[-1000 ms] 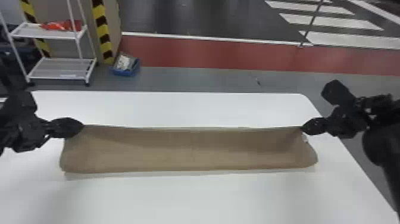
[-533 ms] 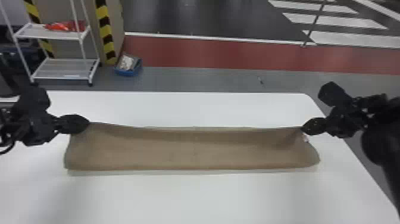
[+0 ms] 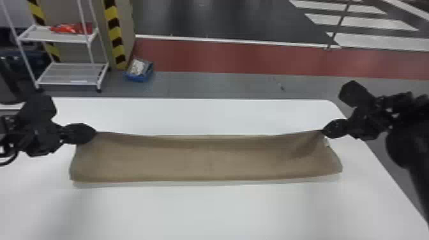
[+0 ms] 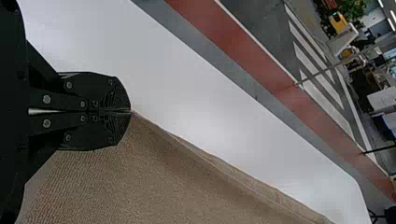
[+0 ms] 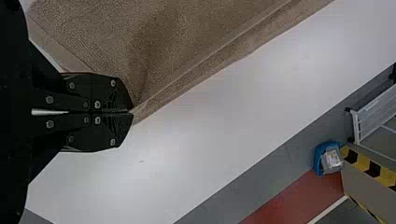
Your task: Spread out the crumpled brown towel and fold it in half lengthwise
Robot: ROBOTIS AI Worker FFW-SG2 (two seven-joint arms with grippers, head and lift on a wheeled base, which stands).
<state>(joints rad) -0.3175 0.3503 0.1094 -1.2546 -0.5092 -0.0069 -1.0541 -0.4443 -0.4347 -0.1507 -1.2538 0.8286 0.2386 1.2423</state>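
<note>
The brown towel lies as a long, narrow strip across the white table, its far corners pulled slightly up. At its far left corner, my left gripper is shut on the towel; the left wrist view has that gripper pinching the corner of the towel. My right gripper holds the far right corner. In the right wrist view the right gripper is shut on the towel, with creases running from its fingertips.
The white table extends in front of the towel and behind it. Beyond its far edge stand a white shelf rack and a blue bin on the floor, beside a post with yellow and black stripes.
My left gripper has shifted a little to the right with the towel's corner, and the towel's far edge sags slightly more. The right gripper has moved slightly toward the table's far edge.
</note>
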